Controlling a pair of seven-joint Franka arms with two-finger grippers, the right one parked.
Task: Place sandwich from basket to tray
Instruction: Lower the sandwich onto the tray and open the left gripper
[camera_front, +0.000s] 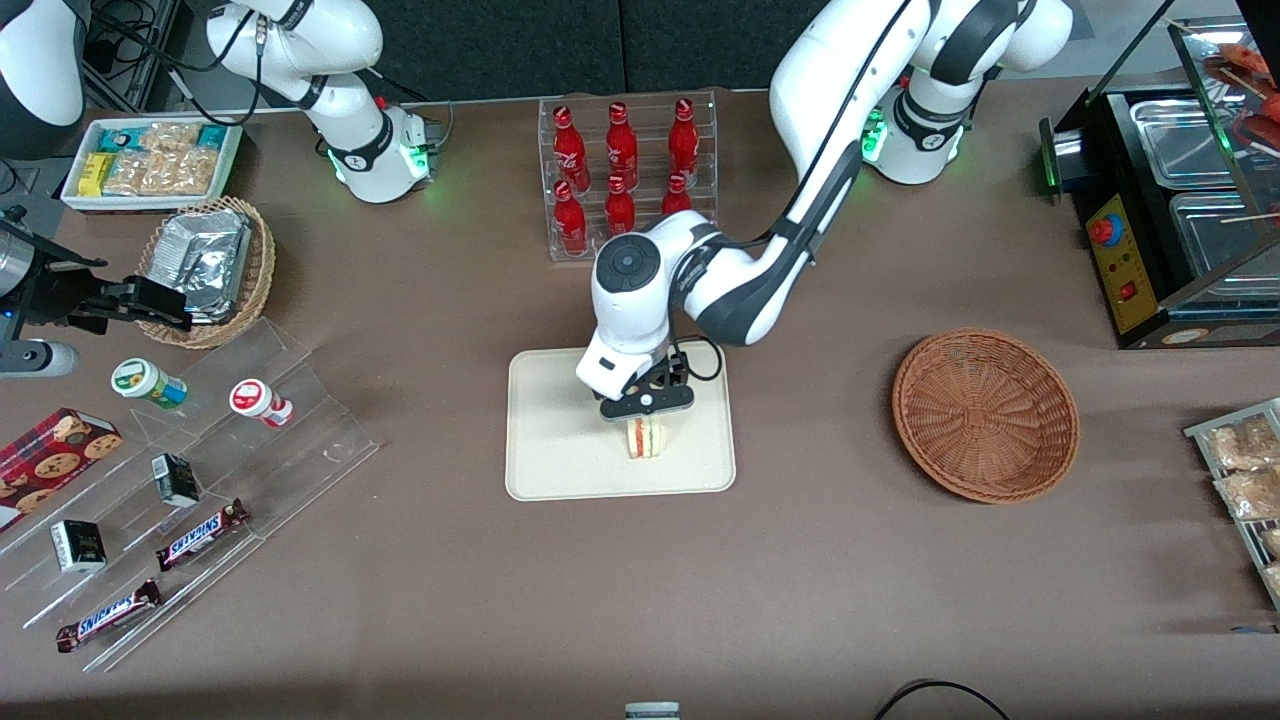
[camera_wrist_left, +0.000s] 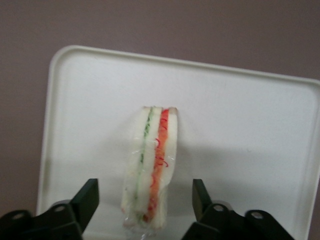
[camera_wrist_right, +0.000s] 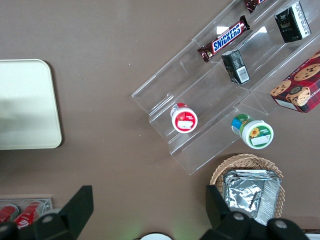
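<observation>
The sandwich (camera_front: 645, 438) (camera_wrist_left: 151, 167) stands on its edge on the cream tray (camera_front: 560, 470) (camera_wrist_left: 240, 130), its red, orange and green layers showing. My left gripper (camera_front: 646, 412) (camera_wrist_left: 145, 202) hangs just above it, open, with a finger on each side of the wedge and a gap between each finger and the bread. The reddish-brown wicker basket (camera_front: 985, 414) sits empty on the table, toward the working arm's end from the tray.
A clear rack of red bottles (camera_front: 625, 170) stands farther from the front camera than the tray. A tan basket of foil packs (camera_front: 208, 268) and a clear stepped display with snacks (camera_front: 190, 500) lie toward the parked arm's end. A black appliance (camera_front: 1160, 200) stands at the working arm's end.
</observation>
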